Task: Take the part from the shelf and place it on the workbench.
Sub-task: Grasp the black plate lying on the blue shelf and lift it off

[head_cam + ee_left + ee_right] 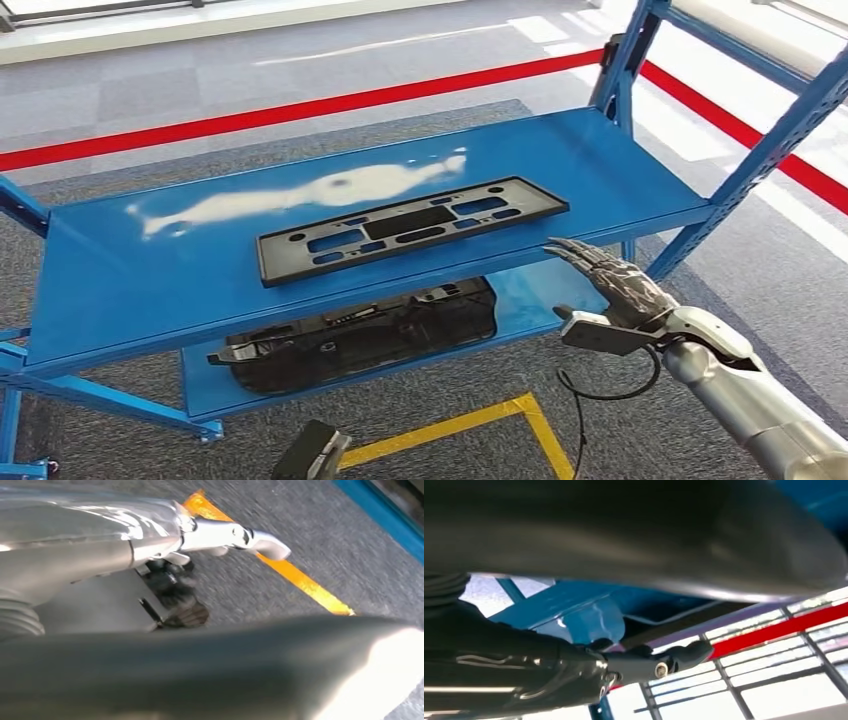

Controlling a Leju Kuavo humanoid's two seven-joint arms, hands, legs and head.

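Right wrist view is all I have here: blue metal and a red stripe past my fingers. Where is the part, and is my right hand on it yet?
Observer: Not yet. The right hand is off the front right edge of the shelf, fingers apart, holding nothing.
Operator: And the part itself?
Observer: The flat black part lies on the upper shelf board, to the left of the hand and farther in.
Operator: Anything below it?
Observer: A second, bulkier dark part rests on the lower board.
Operator: My left hand?
Observer: The left hand hangs over grey floor with a yellow line; I can't tell if it is open.
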